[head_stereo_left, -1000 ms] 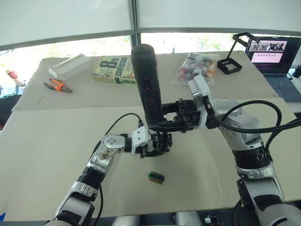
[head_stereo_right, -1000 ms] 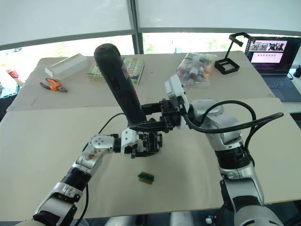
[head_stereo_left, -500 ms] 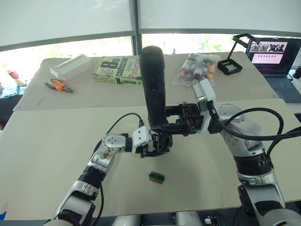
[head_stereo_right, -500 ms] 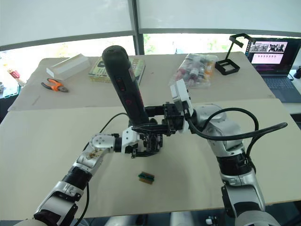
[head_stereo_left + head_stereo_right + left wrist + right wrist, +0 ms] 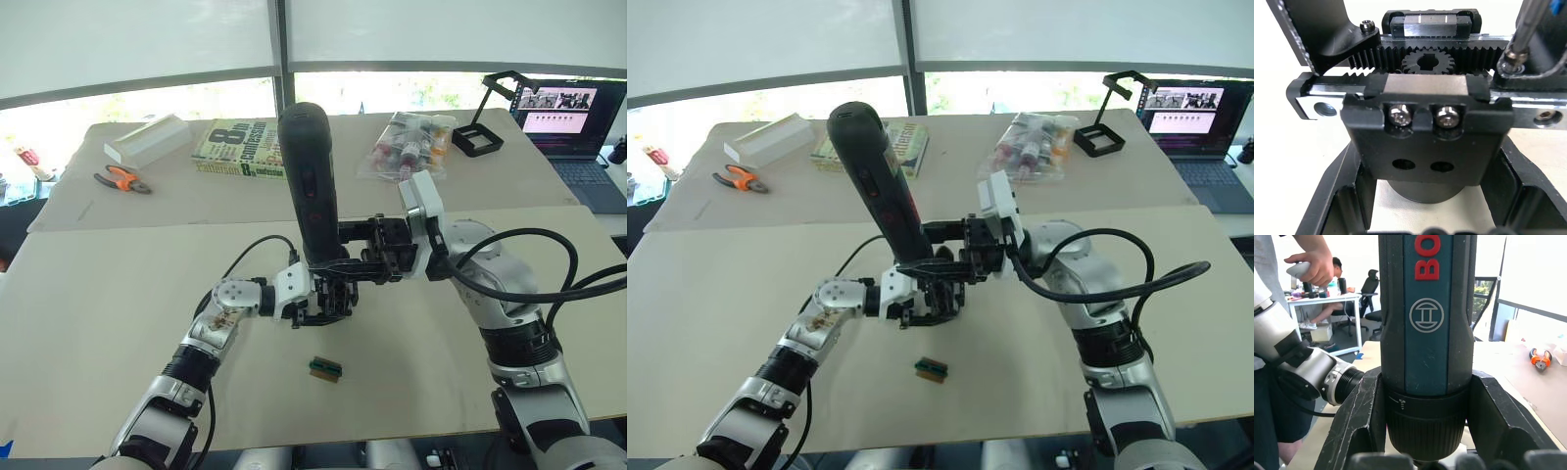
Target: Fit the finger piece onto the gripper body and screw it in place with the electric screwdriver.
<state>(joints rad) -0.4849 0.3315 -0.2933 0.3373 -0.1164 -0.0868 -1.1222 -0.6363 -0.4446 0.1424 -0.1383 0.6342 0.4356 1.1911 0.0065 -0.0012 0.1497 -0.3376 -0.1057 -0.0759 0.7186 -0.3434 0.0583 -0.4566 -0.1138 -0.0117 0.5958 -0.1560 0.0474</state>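
My left gripper (image 5: 323, 305) is shut on the gripper body (image 5: 333, 294), holding it just above the table at the centre. The left wrist view shows the body's rack, gear and front block with two screws (image 5: 1425, 117). My right gripper (image 5: 341, 262) is shut on the electric screwdriver (image 5: 312, 186), which stands nearly upright over the body. Its metal bit (image 5: 1520, 29) comes down onto one end of the rail. A black part beside the bit (image 5: 1552, 34) seems to be the finger piece. Another black finger (image 5: 1322, 34) is bolted at the opposite end.
A small green-and-brown block (image 5: 325, 369) lies on the table just in front of the grippers. Further back are a book (image 5: 240, 147), a white box (image 5: 147, 139), orange pliers (image 5: 122, 178), a bag of bottles (image 5: 411, 142), a black stand (image 5: 480, 132) and a laptop (image 5: 578, 117). A person (image 5: 1308, 264) stands nearby.
The screwdriver's top swung right half a second ago and has now leaned back to the left. My right arm shifted with it. The left gripper and the gripper body stayed put.
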